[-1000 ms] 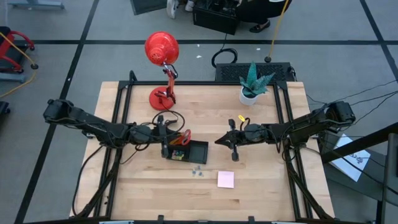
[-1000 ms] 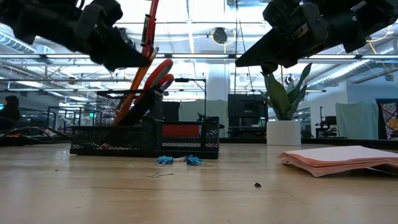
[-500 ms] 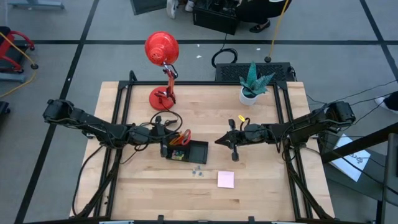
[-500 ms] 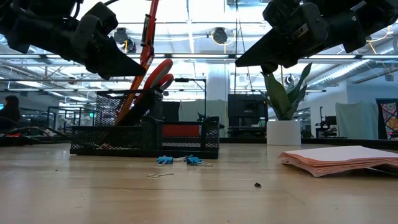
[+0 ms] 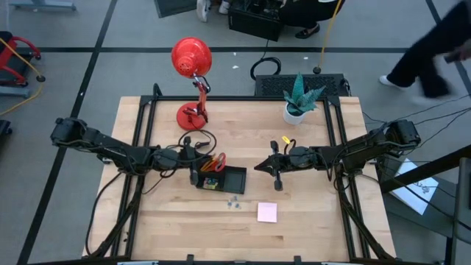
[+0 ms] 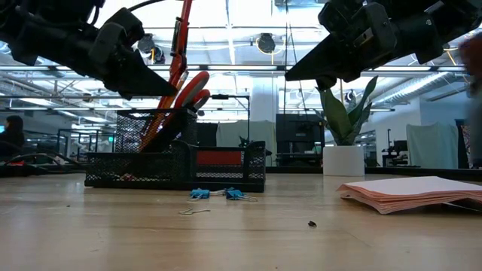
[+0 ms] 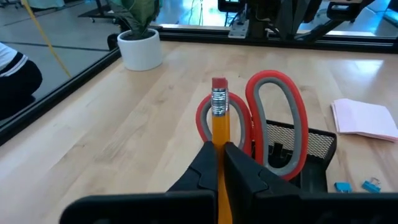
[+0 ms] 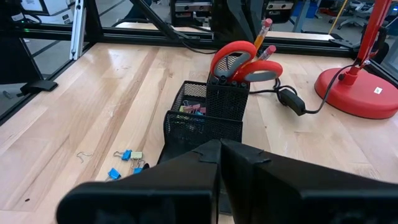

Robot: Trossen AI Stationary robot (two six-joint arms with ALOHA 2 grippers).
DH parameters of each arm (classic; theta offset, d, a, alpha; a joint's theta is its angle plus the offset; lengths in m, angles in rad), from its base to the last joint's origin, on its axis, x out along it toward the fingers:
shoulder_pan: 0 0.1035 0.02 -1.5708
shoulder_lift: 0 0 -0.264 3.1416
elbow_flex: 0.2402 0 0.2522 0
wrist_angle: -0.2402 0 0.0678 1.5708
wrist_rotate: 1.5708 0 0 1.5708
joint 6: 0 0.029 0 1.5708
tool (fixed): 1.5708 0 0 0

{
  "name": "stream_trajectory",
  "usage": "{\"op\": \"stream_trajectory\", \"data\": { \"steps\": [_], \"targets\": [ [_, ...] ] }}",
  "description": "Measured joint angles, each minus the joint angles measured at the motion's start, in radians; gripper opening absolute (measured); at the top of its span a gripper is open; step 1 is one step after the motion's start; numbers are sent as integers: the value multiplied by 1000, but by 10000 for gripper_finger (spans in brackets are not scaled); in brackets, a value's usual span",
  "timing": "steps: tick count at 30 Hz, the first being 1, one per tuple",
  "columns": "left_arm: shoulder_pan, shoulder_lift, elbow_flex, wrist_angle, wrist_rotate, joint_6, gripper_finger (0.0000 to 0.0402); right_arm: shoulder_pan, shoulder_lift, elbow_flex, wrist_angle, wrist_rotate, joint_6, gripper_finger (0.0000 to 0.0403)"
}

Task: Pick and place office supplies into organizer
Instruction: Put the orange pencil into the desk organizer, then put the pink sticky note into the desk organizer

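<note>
Wooden table [image 5: 309, 221]: left claw [image 7: 219, 163], clenched on a pencil, hovers just behind the organizer [image 5: 221, 178] holding scissors [image 7: 277, 118] and pencil [image 7: 219, 124]. Ahead, blue clips [image 5: 234, 202] and sticky pad [image 5: 267, 212] remain out. Right claw [image 5: 259, 167] clenched, waiting opposite.

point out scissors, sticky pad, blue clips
scissors [image 7: 278, 118], left wrist view, red handle loop
sticky pad [image 5: 267, 213], high view, middle of top sheet
blue clips [image 6: 199, 193], low view, left clip's body

Red-handled scissors [image 7: 277, 124] and orange pencil [image 7: 219, 127] upright in black mesh organizer [image 6: 177, 167], blue clips [image 6: 217, 194] beside
</note>
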Motion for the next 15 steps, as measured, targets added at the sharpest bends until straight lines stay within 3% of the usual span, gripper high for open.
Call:
{"op": "stream_trajectory", "data": {
  "steps": [8,15],
  "targets": [
    [53,17,-5,-40,77,7,23,0,0,1,23,0,-2,4],
    [63,78,-2,-3,82,-4,4,0,0,1,23,0,-11,4]
  ]
}}
